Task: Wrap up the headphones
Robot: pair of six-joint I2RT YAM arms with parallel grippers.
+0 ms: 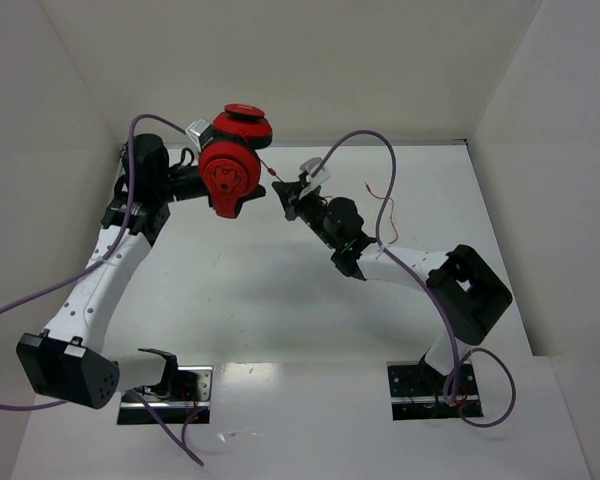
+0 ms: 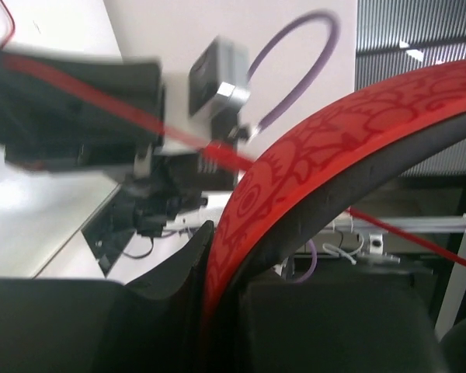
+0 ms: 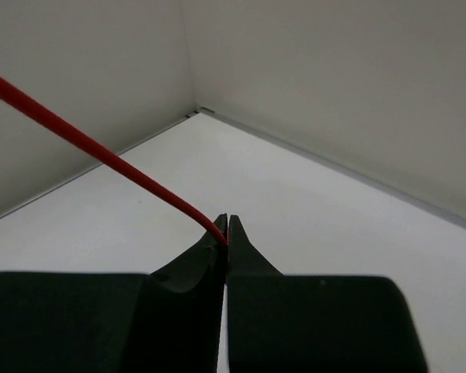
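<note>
White table [image 1: 270, 300] with two arm mounts along its near edge

The surface is plain matte white, closed in by white walls [image 1: 310, 60] on the left, far and right sides. A black left base plate [image 1: 180, 392] and a black right base plate [image 1: 420, 392] sit flat on the near edge, well apart. A left purple cable [image 1: 180, 440] trails beside the first, and a right purple cable [image 1: 511, 392] loops beside the second. A thin red cord [image 1: 385, 205] shows over the far right area; whether it touches the surface cannot be told.

A white table [image 1: 280, 300] sits boxed in by 3 plain white walls [image 1: 310, 60] under soft, even light.
</note>
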